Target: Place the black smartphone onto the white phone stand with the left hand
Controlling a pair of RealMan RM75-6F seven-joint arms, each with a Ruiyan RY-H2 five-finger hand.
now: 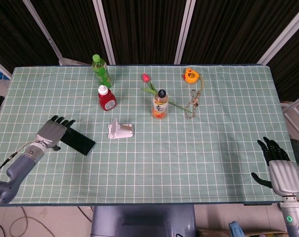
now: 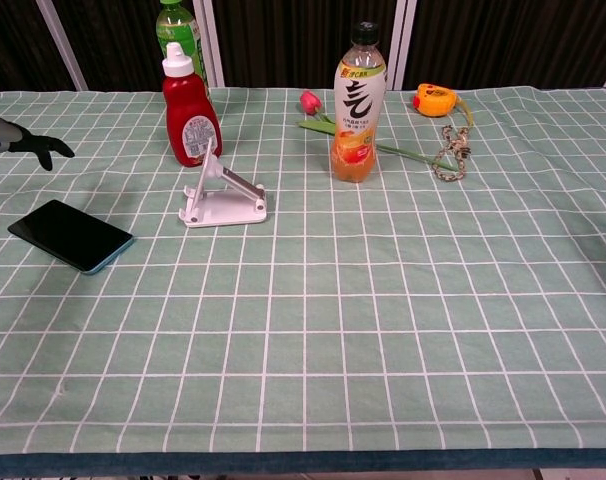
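The black smartphone (image 1: 79, 141) (image 2: 71, 235) lies flat on the green checked cloth, left of the white phone stand (image 1: 120, 130) (image 2: 221, 196). My left hand (image 1: 53, 133) hovers over the phone's left end with fingers spread and nothing in it; only its fingertips (image 2: 41, 146) show at the left edge of the chest view. My right hand (image 1: 278, 165) stays at the table's near right corner, fingers apart and empty. The stand holds nothing.
A red sauce bottle (image 1: 106, 98) and a green bottle (image 1: 101, 70) stand behind the stand. An orange drink bottle (image 1: 160, 104), a pink tulip (image 1: 148, 83), an orange tape measure (image 1: 190, 74) and a chain (image 1: 193, 104) lie right of it.
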